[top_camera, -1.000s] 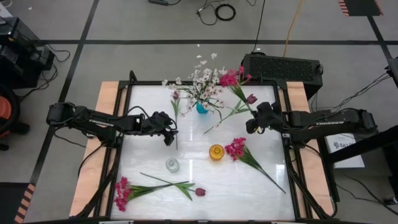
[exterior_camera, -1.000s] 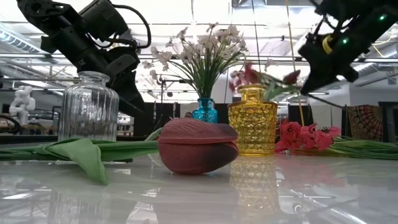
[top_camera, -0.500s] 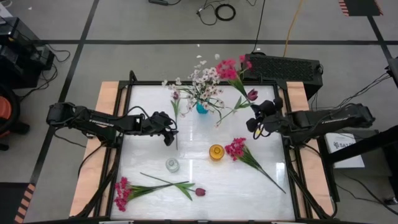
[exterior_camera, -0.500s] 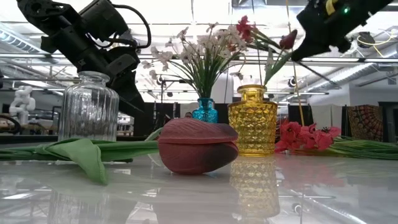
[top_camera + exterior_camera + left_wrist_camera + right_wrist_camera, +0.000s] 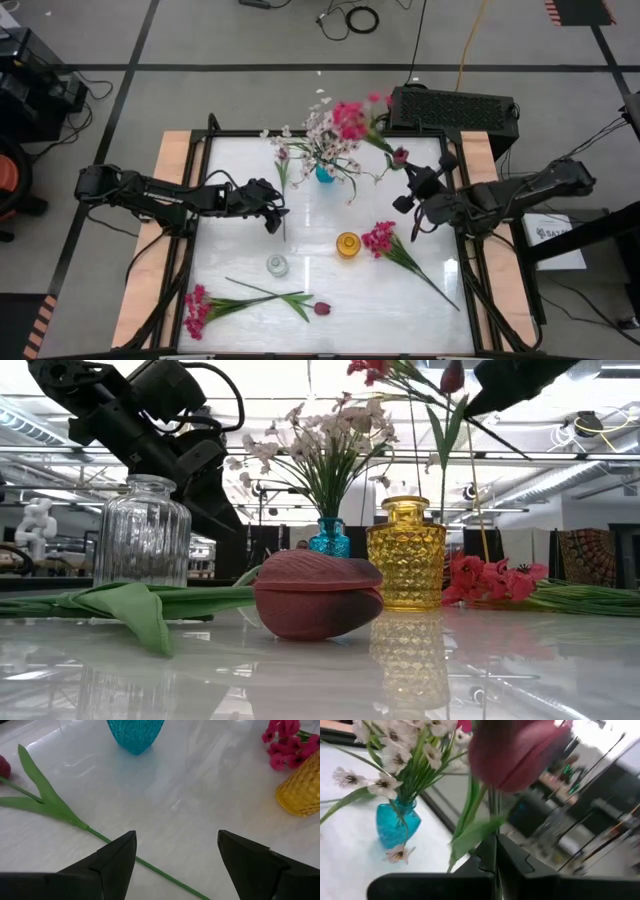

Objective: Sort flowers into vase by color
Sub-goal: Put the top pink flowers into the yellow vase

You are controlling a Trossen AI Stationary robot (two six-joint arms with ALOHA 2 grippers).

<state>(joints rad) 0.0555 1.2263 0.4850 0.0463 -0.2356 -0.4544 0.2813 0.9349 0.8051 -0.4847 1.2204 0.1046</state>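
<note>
The right pincer (image 5: pixel 410 197) is clenched on the stems of two flowers at once, a maroon tulip (image 5: pixel 517 751) and a magenta cluster (image 5: pixel 348 117), and holds them raised above the desk (image 5: pixel 320 290). Their heads reach out ahead of it over the turquoise vase (image 5: pixel 325 173) that already carries the white-pink spray (image 5: pixel 320 445). So the step in hand looks like a carry: the stems are picked up but not yet placed in any vase.

The yellow vase (image 5: pixel 347 244) stands just below and to the side of this pincer, and seems the likely target, though which vase is meant for which colour I cannot tell. The next move calls for tipping the stems upright and bringing their cut ends over a narrow mouth, while the two flowers are of different colours.

The left pincer (image 5: pixel 175 865) waits released, low over the desk, with another tulip's green stem (image 5: pixel 145 865) passing between its fingers. The clear glass vase (image 5: pixel 277 264) lies near it.
</note>
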